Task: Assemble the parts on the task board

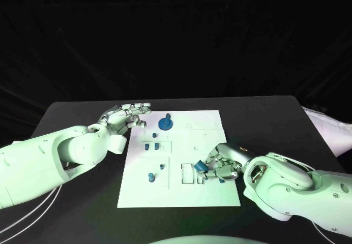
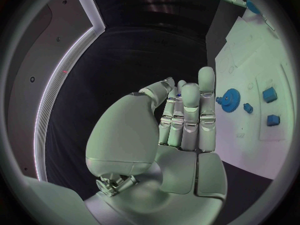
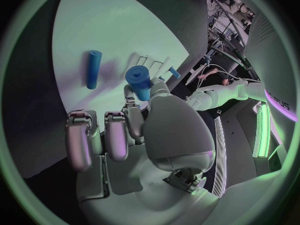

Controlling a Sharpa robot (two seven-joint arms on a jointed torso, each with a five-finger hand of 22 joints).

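Note:
The white task board (image 1: 207, 127) lies mid-table. My right hand (image 1: 222, 165) hovers over its right side and pinches a short blue peg (image 1: 200, 166) between thumb and finger; the right wrist view shows that peg (image 3: 139, 82) upright at the fingertips, above the board (image 3: 106, 25). A blue cylinder (image 3: 93, 69) stands upright on the board beyond it. My left hand (image 1: 126, 116) hangs at the board's far left corner, holding nothing, fingers straight (image 2: 187, 115). The blue gear (image 1: 166, 123) sits just to its right, also seen as the gear (image 2: 230, 97).
Several small blue parts stand in the board's left half: one (image 1: 154, 135), a pair (image 1: 151, 147), one (image 1: 161, 166), one (image 1: 151, 177). A rectangular slot (image 1: 187, 173) lies left of my right hand. A pale object (image 1: 326, 129) sits at the table's right edge.

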